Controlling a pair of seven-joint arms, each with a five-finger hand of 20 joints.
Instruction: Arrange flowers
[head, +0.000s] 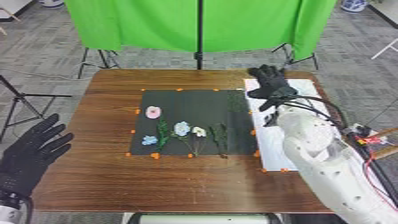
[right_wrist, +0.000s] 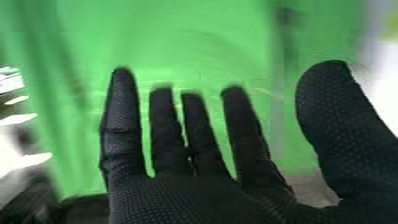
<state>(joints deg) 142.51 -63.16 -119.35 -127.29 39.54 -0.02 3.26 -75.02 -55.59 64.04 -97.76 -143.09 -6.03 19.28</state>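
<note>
Black-gloved right hand (head: 269, 84) near the desk's (head: 187, 187) far right corner, fingers wide; left hand (head: 25, 155), fingers wide, left edge; flowers (head: 182, 128) between!

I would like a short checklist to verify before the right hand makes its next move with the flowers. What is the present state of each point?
1. Right hand open and holding nothing: ok.
2. Right hand over the flowers: not ok, it is above the white sheet.
3. Left hand away from the flowers: ok, at the table's left side.
4. Pink flower lying within the dark mat: ok.
5. Part of the white sheet under the right arm free of things: cannot tell, the arm covers it.
</note>
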